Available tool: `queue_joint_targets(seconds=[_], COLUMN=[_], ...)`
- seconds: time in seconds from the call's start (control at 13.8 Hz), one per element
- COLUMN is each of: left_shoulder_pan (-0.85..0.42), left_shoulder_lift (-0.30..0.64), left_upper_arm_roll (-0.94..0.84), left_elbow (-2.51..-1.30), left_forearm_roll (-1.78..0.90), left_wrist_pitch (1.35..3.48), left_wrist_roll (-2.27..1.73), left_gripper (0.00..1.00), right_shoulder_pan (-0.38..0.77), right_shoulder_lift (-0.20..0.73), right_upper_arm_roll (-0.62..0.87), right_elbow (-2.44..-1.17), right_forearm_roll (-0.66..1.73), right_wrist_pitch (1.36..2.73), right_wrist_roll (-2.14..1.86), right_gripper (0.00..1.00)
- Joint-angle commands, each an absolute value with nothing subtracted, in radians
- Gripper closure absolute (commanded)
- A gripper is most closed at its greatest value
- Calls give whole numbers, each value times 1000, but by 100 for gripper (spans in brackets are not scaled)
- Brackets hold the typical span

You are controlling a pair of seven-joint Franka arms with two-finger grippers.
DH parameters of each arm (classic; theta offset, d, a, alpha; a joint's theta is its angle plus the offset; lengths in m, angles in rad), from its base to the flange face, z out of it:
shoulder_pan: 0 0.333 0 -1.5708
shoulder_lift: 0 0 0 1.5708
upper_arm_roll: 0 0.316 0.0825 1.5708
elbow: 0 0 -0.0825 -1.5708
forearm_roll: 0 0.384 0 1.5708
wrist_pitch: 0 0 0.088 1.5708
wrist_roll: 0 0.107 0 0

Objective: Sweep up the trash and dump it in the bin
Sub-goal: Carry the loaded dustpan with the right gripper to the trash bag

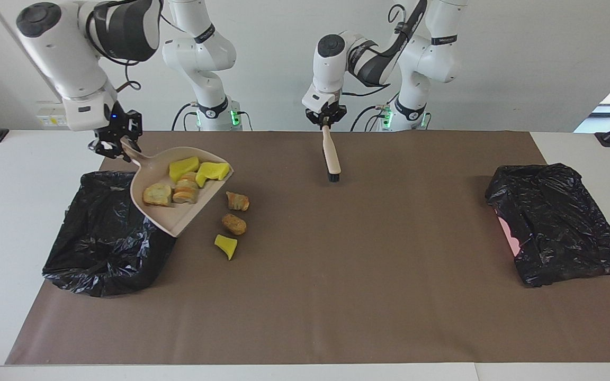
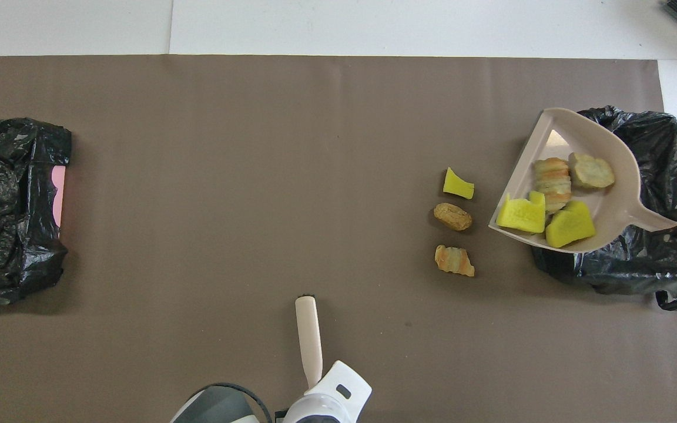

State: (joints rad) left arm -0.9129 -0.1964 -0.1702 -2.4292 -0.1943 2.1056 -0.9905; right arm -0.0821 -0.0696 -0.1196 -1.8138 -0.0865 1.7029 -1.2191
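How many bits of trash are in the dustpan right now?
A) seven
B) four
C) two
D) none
B: the dustpan carries four bits, two yellow wedges and two brown lumps, while three more bits lie on the mat beside the bin.

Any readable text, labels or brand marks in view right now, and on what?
Left arm, band on a link: small lettering, too small to read.
Right arm, band on a link: the same, unreadable.
Dustpan, brush, bin bags: no text.
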Motion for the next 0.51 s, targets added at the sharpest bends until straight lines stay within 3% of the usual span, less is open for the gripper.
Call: queue_joint_targets(seconds=[0.0, 0.22, 0.43], left_shoulder_pan=[-972, -1012, -1011], left_shoulder_lift=[-232, -224, -190], left_upper_arm_roll=[-155, -158, -158], left_elbow=[-2473, -2491, -2491], left_forearm_roll=[-189, -190, -190], left_wrist_pitch=[2138, 2201, 2249], left_wrist_roll=[-1058, -1083, -1080], left_gripper=[100, 100, 100], right_shoulder_pan=[-177, -264, -243], right_shoulder_lift=[-19, 95, 95], right_upper_arm_roll=[-112, -117, -115], right_elbow=[-1763, -1663, -1680], right_forearm_roll=[-210, -253, -407], right_wrist_pitch=[1727, 1778, 1885], right_wrist_roll=[-1323, -1494, -1554], right_gripper=[100, 100, 100])
